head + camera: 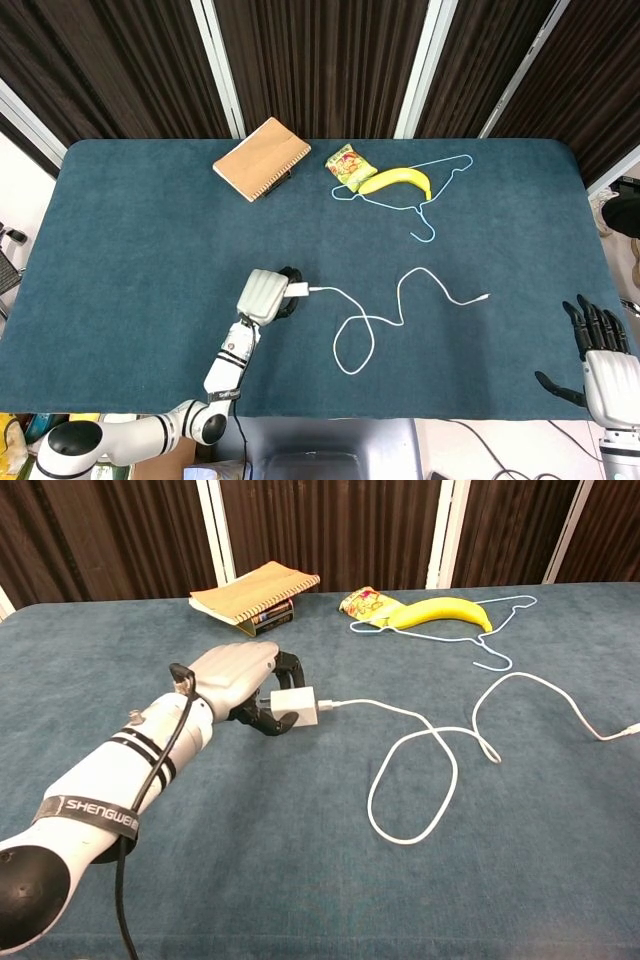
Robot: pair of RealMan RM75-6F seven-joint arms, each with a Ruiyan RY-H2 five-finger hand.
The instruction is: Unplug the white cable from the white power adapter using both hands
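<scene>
White boxy adapter (296, 705) amid curled black fingers (262, 720).

Head view overhead, chest view low; shared table (120, 230).

My worktop (130, 230) is covered in blue cloth. At its far edge lies a notebook (262, 158), then a snack packet (346, 163), banana (396, 180) and blue hanger (440, 190). Nearer me the cable (400, 300) loops across it.

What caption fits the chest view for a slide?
Left hand holds the white power adapter, white cable still plugged in.
</scene>
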